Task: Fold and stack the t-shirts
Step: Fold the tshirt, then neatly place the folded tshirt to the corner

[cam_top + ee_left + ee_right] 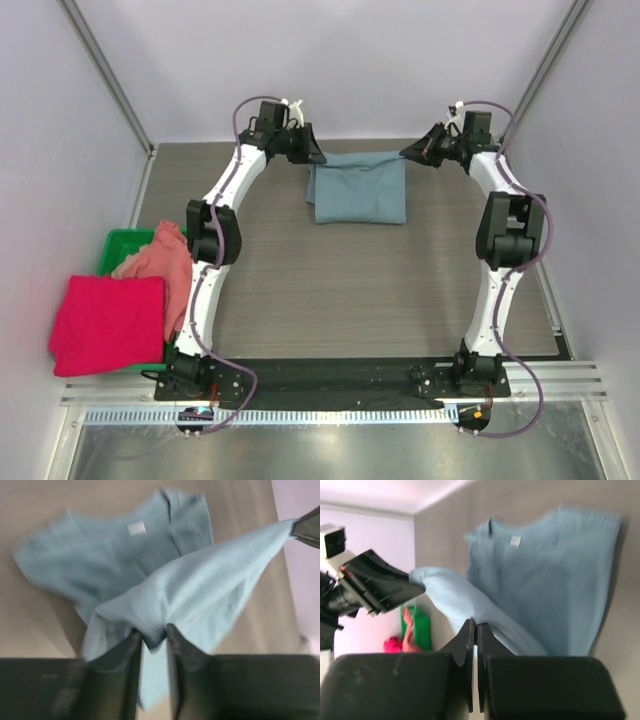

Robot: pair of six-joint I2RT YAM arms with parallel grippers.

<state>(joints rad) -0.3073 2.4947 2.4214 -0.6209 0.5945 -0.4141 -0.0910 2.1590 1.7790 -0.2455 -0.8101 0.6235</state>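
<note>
1. The slate-blue t-shirt (358, 195) is laid on the far middle of the worktop (350, 290), between the two arms. It is partly folded, and a white neck label (136, 528) is seen on the flat part.
2. The shirt's far edge is lifted off the worktop and stretched between the two sets of fingers, while the rest is left flat below.
3. The left gripper (154, 630) is placed at the shirt's far left corner. Its fingers (130, 680) are seen slightly parted, with a bunch of blue cloth in the gap and a strip hanging down through it. Whether the cloth is clamped or loose cannot be told.
4. The right gripper (474, 625) is placed at the shirt's far right corner. Its fingers (467, 650) are pressed together, and a fold of the blue cloth is pinched at the tips. The held corner is also shown in the left wrist view.
5. The salmon-pink t-shirt (165, 265) is crumpled and draped over the right side of the green bin (120, 245), at the left edge of the worktop beside the left arm.
6. The crimson-pink t-shirt (108, 325) is seen roughly folded flat, lying over the near end of the bin and touching the salmon-pink one.
7. Both pink shirts are kept well apart from the blue one.
</note>
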